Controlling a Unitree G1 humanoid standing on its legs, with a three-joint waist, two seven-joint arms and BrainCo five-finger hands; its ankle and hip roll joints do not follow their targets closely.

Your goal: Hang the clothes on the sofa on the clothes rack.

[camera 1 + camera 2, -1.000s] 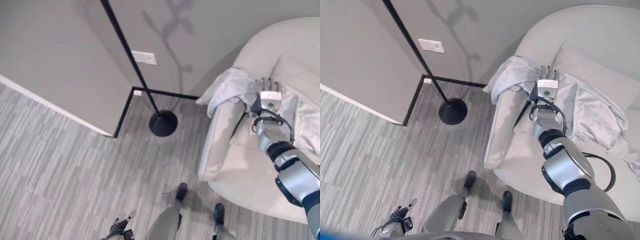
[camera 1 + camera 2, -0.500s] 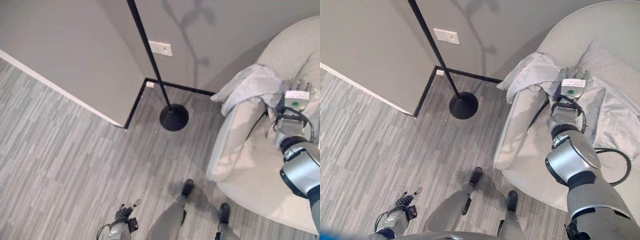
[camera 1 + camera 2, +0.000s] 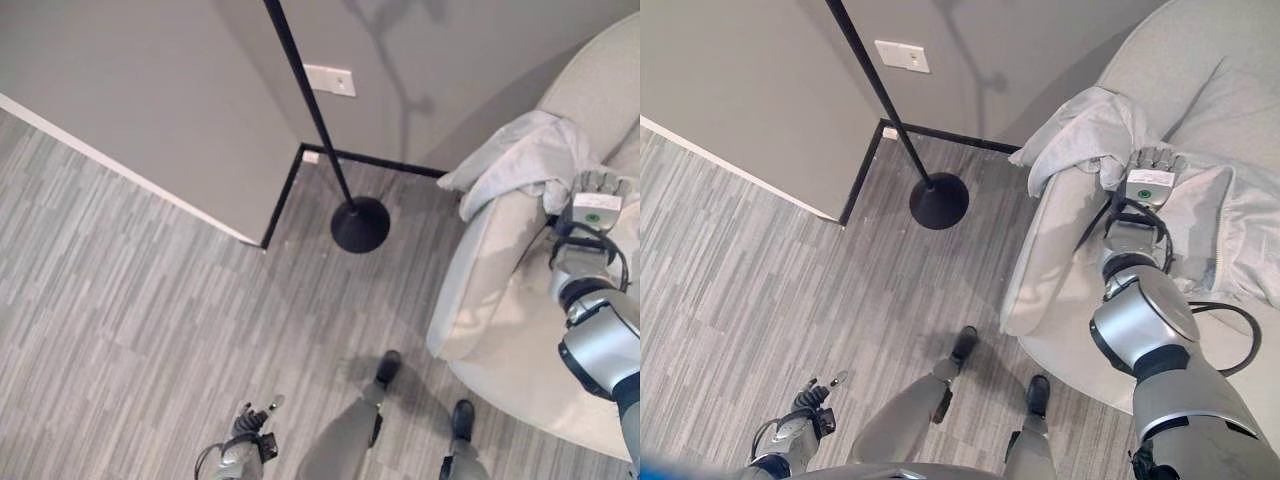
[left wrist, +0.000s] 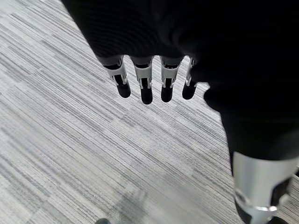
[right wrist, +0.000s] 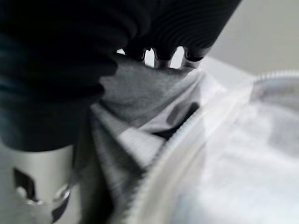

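Right hand (image 3: 1148, 172) now has its fingers spread on the grey garment (image 3: 1090, 130) draped over the sofa (image 3: 1060, 250) armrest at upper right; a second ago it was higher. Left hand (image 4: 149, 84) hangs over the floor with fingers straight, apart. Black clothes rack (image 3: 358, 222) stands at upper centre; the view has shifted.

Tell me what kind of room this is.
Probably a lounge or living room corner: a pale sofa with clothes draped over its arm, a black rack on a round base, and grey striped carpet.
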